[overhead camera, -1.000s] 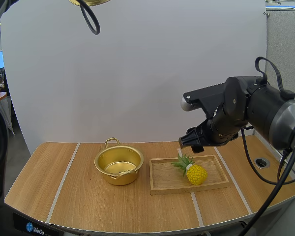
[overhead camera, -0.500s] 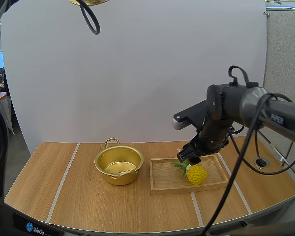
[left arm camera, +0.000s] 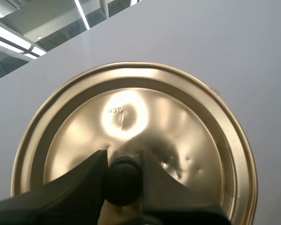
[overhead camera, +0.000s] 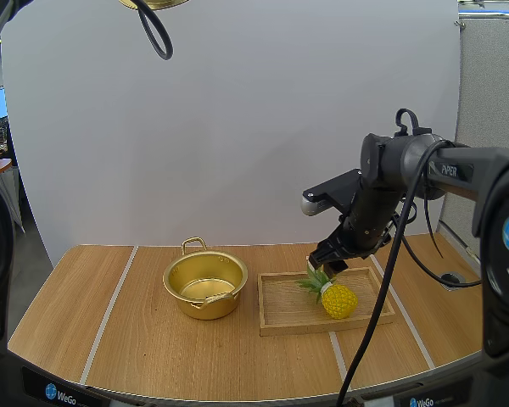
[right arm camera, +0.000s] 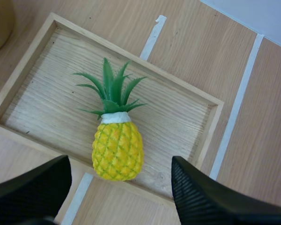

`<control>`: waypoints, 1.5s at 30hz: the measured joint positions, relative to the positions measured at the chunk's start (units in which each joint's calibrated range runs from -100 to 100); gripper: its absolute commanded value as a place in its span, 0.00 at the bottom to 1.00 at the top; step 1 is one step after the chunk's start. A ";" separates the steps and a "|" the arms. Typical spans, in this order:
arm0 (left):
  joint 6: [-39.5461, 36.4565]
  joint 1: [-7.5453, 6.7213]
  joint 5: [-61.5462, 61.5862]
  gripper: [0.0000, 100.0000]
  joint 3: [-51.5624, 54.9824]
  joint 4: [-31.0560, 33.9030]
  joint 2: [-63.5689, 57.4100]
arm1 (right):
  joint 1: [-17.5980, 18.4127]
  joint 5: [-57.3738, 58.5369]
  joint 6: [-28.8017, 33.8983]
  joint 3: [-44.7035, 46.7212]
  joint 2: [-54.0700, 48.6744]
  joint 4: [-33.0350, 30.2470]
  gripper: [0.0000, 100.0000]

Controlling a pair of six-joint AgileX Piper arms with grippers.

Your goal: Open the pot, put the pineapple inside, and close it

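A yellow pineapple (overhead camera: 333, 295) with green leaves lies on the wooden tray (overhead camera: 280, 318), right of the open gold pot (overhead camera: 205, 284). My right gripper (overhead camera: 329, 263) hovers just above the pineapple's leafy end. In the right wrist view its fingers (right arm camera: 33, 187) stand wide apart, open, with the pineapple (right arm camera: 116, 145) below and between them, not touched. The pot's gold lid (overhead camera: 155, 3) hangs high above the table at the left. In the left wrist view my left gripper (left arm camera: 123, 157) is shut on the lid's black knob (left arm camera: 123, 183), with the lid (left arm camera: 178, 126) seen from its top side.
The tray (right arm camera: 37, 98) lies close beside the pot, whose rim (right arm camera: 0, 18) shows just past the tray's end. White tape lines (overhead camera: 110, 309) cross the wooden table. A round hole (overhead camera: 450, 278) sits at the table's right.
My right arm has swung away from the camera and down, and its gripper now hangs over the pineapple on the tray. The lid and the left gripper have stayed put.
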 measured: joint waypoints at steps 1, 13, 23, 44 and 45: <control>0.00 0.00 0.00 0.00 0.00 0.00 0.00 | -0.10 0.00 -0.39 0.00 0.49 0.18 1.00; 0.00 0.00 0.00 0.00 0.00 0.00 0.00 | -0.19 -1.38 -3.29 0.00 6.89 1.46 1.00; 0.00 0.00 0.00 0.00 0.00 0.00 0.00 | -0.19 -7.28 -3.79 0.00 14.46 1.58 1.00; 0.00 0.00 0.00 0.00 0.00 0.00 0.00 | -0.19 -12.65 -5.00 0.00 24.48 2.97 1.00; 0.00 0.00 0.00 0.00 0.00 0.00 0.00 | -0.19 -12.81 -5.00 0.00 24.85 2.97 1.00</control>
